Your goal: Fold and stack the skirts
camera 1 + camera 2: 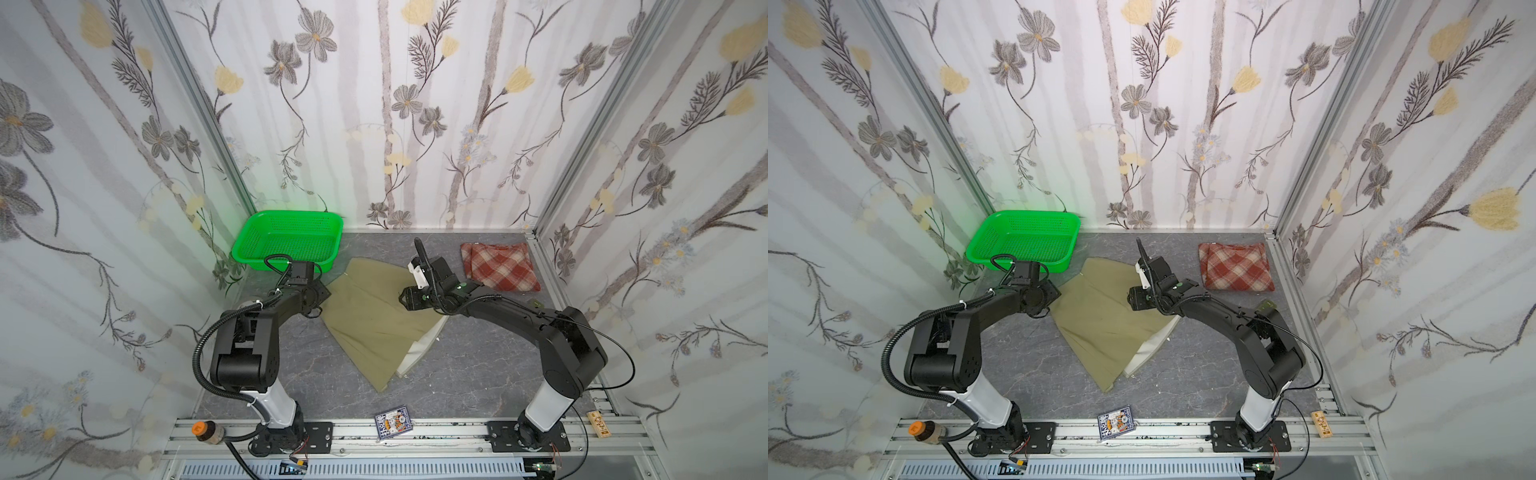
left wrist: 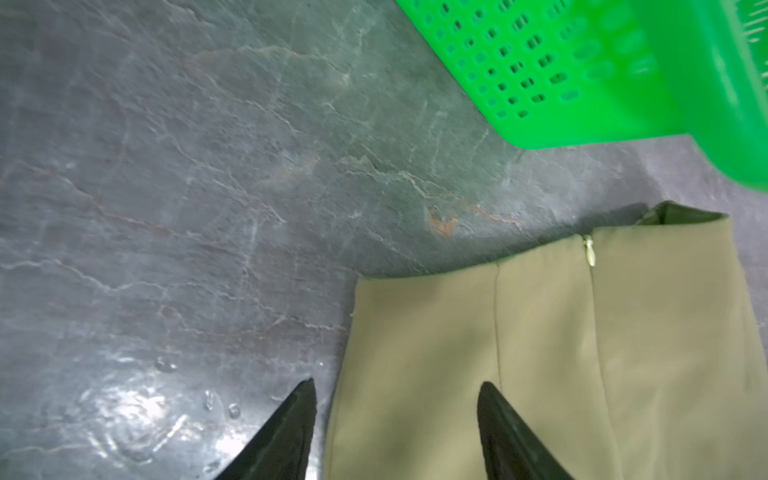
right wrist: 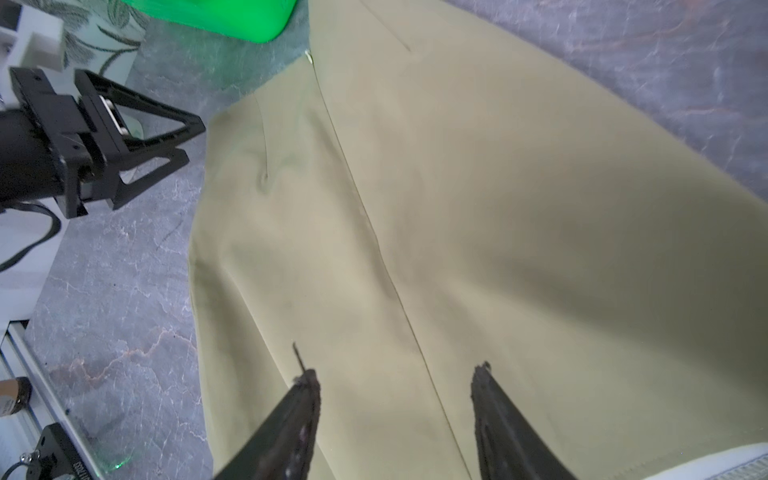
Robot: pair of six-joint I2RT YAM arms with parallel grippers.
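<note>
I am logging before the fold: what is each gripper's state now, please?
Left gripper: open, empty, at the edge of the khaki skirt.
Right gripper: open, empty, over the khaki skirt.

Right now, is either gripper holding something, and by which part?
Nothing is held. The left gripper and right gripper both stand open above the khaki skirt; the left straddles its edge.

The grey, marble-veined tabletop carries a green perforated plastic basket far left, a spread khaki-olive cloth skirt mid-table, seemingly showing white lining, and a folded red-and-cream plaid skirt far right.
</note>
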